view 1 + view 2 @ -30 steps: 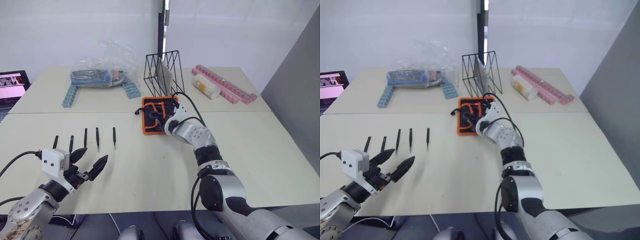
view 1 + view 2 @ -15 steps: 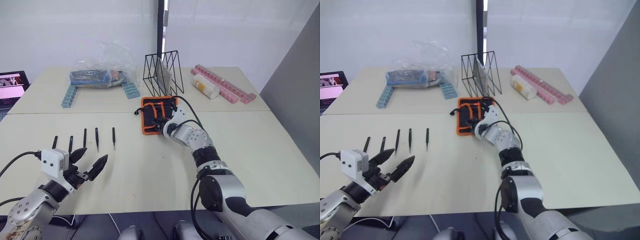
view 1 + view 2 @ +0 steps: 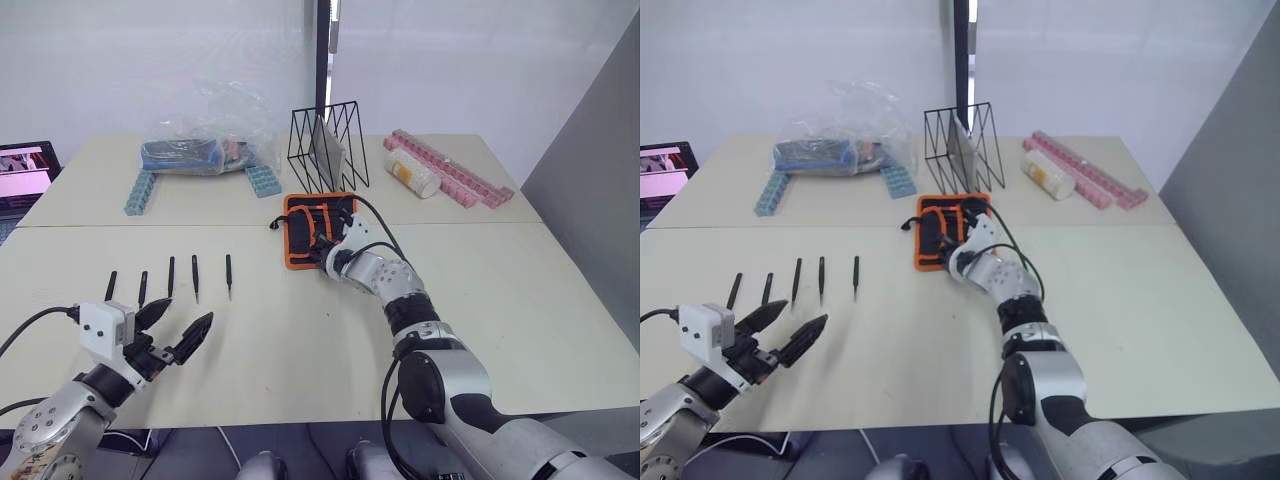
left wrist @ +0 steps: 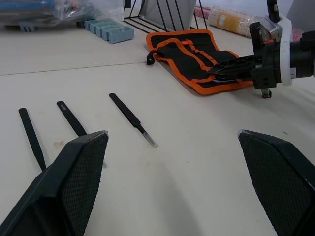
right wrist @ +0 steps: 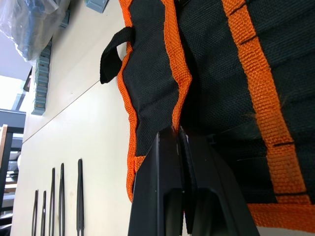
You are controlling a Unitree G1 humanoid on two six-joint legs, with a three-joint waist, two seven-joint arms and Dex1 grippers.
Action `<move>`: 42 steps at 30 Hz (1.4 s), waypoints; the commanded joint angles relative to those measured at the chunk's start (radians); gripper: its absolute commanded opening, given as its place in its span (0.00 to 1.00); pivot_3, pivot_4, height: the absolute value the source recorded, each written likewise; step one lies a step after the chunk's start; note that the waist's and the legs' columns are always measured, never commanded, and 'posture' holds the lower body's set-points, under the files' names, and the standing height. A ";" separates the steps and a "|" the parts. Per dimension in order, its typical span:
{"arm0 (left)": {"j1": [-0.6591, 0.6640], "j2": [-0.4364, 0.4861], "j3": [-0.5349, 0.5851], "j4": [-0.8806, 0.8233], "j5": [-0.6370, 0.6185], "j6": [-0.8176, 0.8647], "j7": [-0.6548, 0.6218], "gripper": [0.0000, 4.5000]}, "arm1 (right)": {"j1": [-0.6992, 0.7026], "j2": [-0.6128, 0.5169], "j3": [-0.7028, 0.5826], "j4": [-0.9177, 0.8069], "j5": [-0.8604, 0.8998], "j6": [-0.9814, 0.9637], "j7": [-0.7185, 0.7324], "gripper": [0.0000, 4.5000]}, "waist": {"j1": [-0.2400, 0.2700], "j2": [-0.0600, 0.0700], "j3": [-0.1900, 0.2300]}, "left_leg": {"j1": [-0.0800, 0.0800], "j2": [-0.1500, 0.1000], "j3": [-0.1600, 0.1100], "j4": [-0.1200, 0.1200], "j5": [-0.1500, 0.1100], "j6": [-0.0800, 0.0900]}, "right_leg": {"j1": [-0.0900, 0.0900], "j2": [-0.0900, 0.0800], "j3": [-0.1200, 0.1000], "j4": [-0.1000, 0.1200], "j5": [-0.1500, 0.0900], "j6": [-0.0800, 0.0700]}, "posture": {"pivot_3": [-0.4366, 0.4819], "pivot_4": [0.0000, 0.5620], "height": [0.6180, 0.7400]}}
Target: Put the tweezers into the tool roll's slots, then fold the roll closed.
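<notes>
The tool roll, black with orange edging, lies partly open mid-table in front of a wire rack. My right gripper is at the roll's near edge. In the right wrist view its fingers are pressed together, pinching the orange edging of a folded flap. Several slim black tweezers lie in a row on the table to the left, points toward me. My left gripper hovers open just in front of them, holding nothing. The orange inner stripe and slots show beside the flap.
Behind the roll stands a black wire rack. A plastic bag and two blue toothed bars sit at the back left. Pink bars and a white bottle lie at the back right. A laptop is at the far left.
My right gripper has gone from open to shut on the roll's orange-edged flap and has drawn slightly toward me. The left gripper has kept its height and stayed open.
</notes>
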 commanded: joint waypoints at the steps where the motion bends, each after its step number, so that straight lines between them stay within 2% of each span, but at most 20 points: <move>1: 0.001 0.002 0.011 -0.005 0.009 -0.023 -0.011 1.00 | -0.004 0.096 0.028 -0.115 0.004 0.002 0.043 0.01 | 0.000 0.000 0.000 | 0.000 0.000 0.000 0.000 0.000 0.000 | 0.000 0.000 0.000 0.000 0.000 0.000 | 0.48 0.27 0.97; 11: -0.011 0.000 -0.002 0.022 0.024 -0.034 -0.035 1.00 | 0.107 -0.023 0.233 -0.471 -0.066 0.171 0.191 0.01 | 0.001 0.000 0.000 | -0.001 0.000 -0.002 0.000 0.000 0.000 | 0.000 -0.001 0.000 0.000 0.000 0.000 | 0.48 0.27 0.97; 17: -0.041 0.000 -0.023 0.027 0.032 -0.023 -0.028 1.00 | 0.206 -0.192 0.433 -0.711 -0.180 0.166 0.395 0.01 | 0.006 0.000 0.000 | -0.003 0.000 -0.003 0.000 0.000 0.000 | -0.001 -0.001 -0.003 0.000 0.000 0.000 | 0.48 0.27 0.97; 23: -0.069 0.007 -0.040 0.031 0.029 -0.009 -0.029 1.00 | 0.334 -0.462 0.612 -0.926 -0.344 -0.025 0.664 0.01 | 0.015 0.000 0.000 | -0.003 -0.001 -0.004 0.000 0.000 0.000 | -0.001 -0.001 -0.004 -0.003 0.000 0.000 | 0.48 0.27 0.97; 26: -0.086 0.012 -0.054 0.033 0.029 0.000 -0.030 1.00 | 0.388 -0.560 0.667 -0.946 -0.438 -0.184 0.764 0.01 | 0.015 0.000 0.000 | -0.002 0.000 -0.003 0.000 0.000 0.000 | 0.000 0.000 -0.003 -0.005 0.000 0.000 | 0.48 0.27 0.97; 32: -0.119 0.025 -0.072 0.051 0.031 0.012 -0.033 1.00 | 0.478 -0.625 0.689 -0.977 -0.493 -0.409 0.916 0.01 | 0.025 0.000 0.000 | 0.000 0.000 -0.003 0.000 0.000 0.000 | 0.001 0.001 -0.003 -0.005 0.000 0.000 | 0.48 0.27 0.97; 36: -0.123 0.040 -0.071 0.054 0.025 0.020 -0.044 1.00 | 0.557 -0.643 0.690 -1.076 -0.461 -0.429 0.996 0.01 | 0.030 -0.001 0.000 | 0.000 0.000 -0.003 0.000 0.000 0.000 | 0.001 0.001 -0.003 -0.005 0.000 0.000 | 0.48 0.27 0.97; 42: -0.141 0.101 -0.094 0.072 0.038 0.025 -0.107 1.00 | 0.625 -0.646 0.688 -1.128 -0.498 -0.411 0.998 0.01 | 0.031 -0.001 0.000 | 0.001 0.000 -0.003 0.000 0.000 0.000 | 0.002 0.000 -0.003 -0.005 0.000 0.000 | 0.48 0.27 0.97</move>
